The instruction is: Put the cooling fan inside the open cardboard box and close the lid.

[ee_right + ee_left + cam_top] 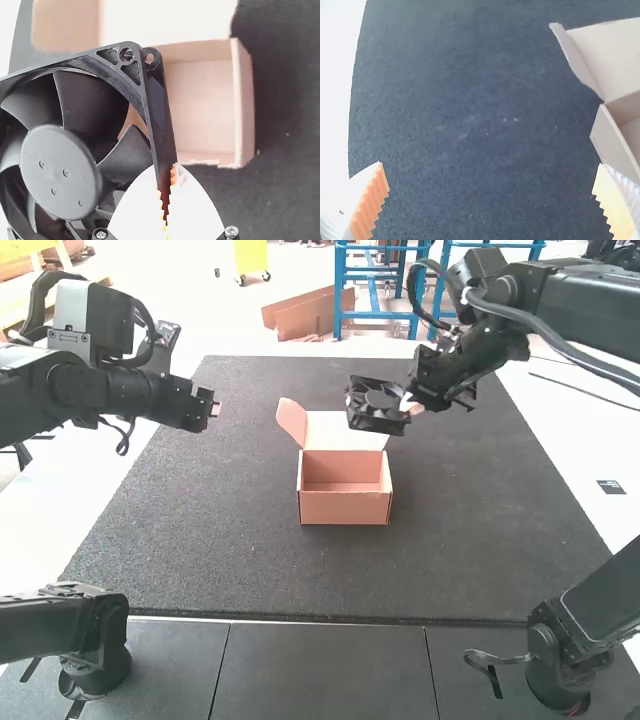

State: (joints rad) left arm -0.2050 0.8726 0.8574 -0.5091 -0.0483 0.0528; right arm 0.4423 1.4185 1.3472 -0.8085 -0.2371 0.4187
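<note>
Step in hand, as I read it: lower the cooling fan (377, 405) into the cardboard box (345, 495). The right gripper (412, 406) is clamped on one edge of the fan's frame, so the fan hangs tilted off to one side of the fingers. It is up in the air, above and just behind the box's rear wall, not yet over the opening. In the right wrist view the frame edge sits pinched btwn the ribbed pads (187, 200), w/ the box's open cavity beyond. To do it well: bring the fan fwd til it's centred over the opening, level it so it goes in flat and not corner-first, then come down slow. The fan doesn't look to leave much spare room inside, so a tilted entry prob catches a wall & shoves the light box across the mat (200, 540). Release only once it rests low inside. Edges to mind: the rear wall rim nearest the fan, & the lid flap (291, 422) standing up at the rear-left corner; clip it and the box may skid or tip. Room: bare mat on all sides of the box. The left gripper (210, 410) hovers off the box's left, fingers spread wide & holding nothing. It's handy for steadying the box or folding the lid, but best kept out of the fan's way down.
</note>
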